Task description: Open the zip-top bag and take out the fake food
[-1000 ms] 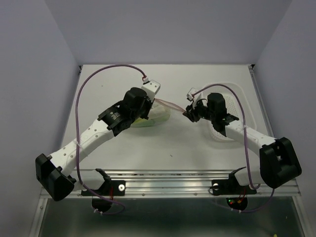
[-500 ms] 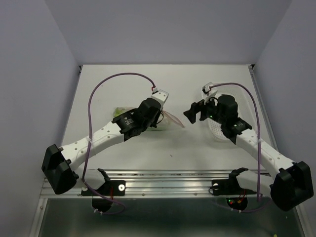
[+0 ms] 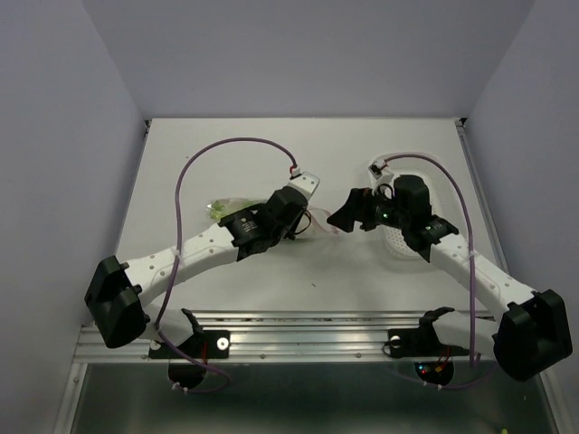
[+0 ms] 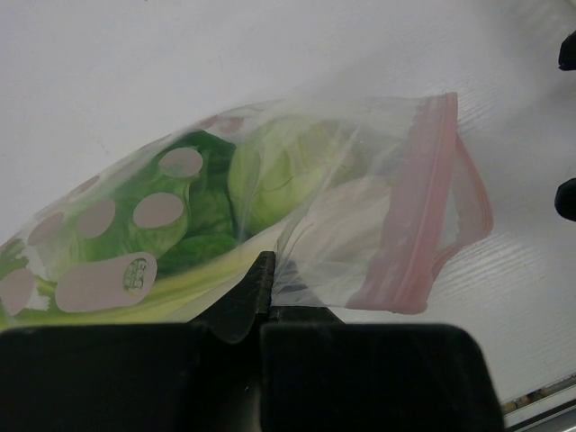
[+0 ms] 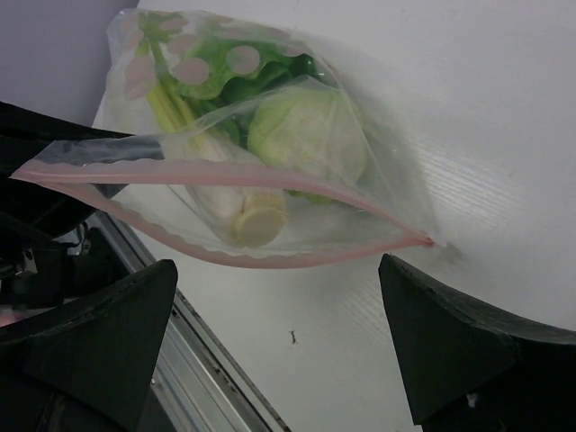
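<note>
The clear zip-top bag (image 4: 297,193) lies on the white table with its pink zipper strip (image 4: 423,207) parted, so the mouth gapes toward my right gripper. My left gripper (image 4: 264,270) is shut on a fold of the bag's plastic near the mouth. Inside sits the fake food: a pale green lettuce-like ball (image 5: 306,135), dark green leaves (image 4: 198,216) and a pale stalk end (image 5: 256,220). My right gripper (image 5: 279,333) is open wide just in front of the bag's mouth (image 5: 225,211), touching nothing. From above, the bag (image 3: 222,208) is mostly hidden under the left gripper (image 3: 306,221), with the right gripper (image 3: 348,210) facing it.
A white perforated basket (image 3: 450,194) lies at the right, partly under my right arm. The metal rail (image 3: 308,330) at the near table edge runs below both arms. Grey walls close in the table on three sides.
My right gripper has let go of the bag's zipper edge and opened wide. The left gripper has carried the bag to the right and nearer, leaving the mouth open.
</note>
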Robot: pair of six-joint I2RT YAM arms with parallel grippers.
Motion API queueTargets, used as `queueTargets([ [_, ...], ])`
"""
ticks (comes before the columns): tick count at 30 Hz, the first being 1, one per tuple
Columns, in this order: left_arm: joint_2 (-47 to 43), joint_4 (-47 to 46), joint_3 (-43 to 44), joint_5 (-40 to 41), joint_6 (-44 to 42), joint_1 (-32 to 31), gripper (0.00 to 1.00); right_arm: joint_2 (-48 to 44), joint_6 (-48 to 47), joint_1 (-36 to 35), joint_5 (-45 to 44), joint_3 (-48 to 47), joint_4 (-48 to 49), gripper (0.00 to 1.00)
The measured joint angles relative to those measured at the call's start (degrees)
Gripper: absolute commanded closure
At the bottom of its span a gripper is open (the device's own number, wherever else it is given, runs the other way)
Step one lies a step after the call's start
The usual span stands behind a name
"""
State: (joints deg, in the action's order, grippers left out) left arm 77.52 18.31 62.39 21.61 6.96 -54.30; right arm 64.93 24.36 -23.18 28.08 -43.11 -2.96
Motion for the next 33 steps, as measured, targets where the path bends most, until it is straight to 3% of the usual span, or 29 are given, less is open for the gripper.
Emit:
queueTargets([
  [16, 0.0, 0.1, 0.0, 1.0, 0.2, -2.2, 1.0, 7.6, 9.6, -0.9, 5.8, 1.7, 9.2, 0.03],
  [33, 0.0, 0.2, 0.0, 1.0, 0.6, -3.1, 1.0, 14.7, 11.1, -4.5, 8.5, 1.7, 17.2, 0.07],
])
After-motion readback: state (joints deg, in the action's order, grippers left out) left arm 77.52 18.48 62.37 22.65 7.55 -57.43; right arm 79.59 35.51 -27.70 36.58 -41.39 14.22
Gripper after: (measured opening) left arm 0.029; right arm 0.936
